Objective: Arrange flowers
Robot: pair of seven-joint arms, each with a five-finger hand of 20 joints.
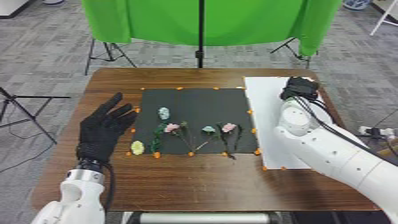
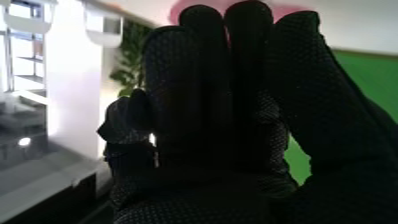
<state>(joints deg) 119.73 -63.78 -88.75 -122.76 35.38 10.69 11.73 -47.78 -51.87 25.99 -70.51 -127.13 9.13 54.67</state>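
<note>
Our right hand [image 1: 300, 89] is up at the far end of the white sheet [image 1: 266, 115], and we cannot tell if it touches it. In the right wrist view, our right hand [image 2: 222, 100] is open, with its fingers straight and close together. A pink patch [image 2: 293, 9] is behind the fingertips, too blurry for us to name. We also see a green leafy plant [image 2: 131, 55] past the hand.

Our left hand [image 1: 105, 127] is open too, with its fingers spread out. It is just beside the left side of the black mat [image 1: 195, 100].

The flowers are on the mat. The pale blue flower [image 1: 163, 113] is the farthest from us. Nearer to us is a green leafy stem [image 1: 158, 137], with the left pink flower [image 1: 171, 128] beside it. The small pale flower [image 1: 209, 129] is in the middle, and the right pink flower [image 1: 228, 127] is just beside it. The yellow flower [image 1: 137, 147] is at the near left corner of the mat.

Little orange bits [image 1: 157, 155] are along the edges of the mat. The mat and the sheet are side by side on the brown table [image 1: 195, 185]. Behind the table is a big green cloth [image 1: 151, 20].
</note>
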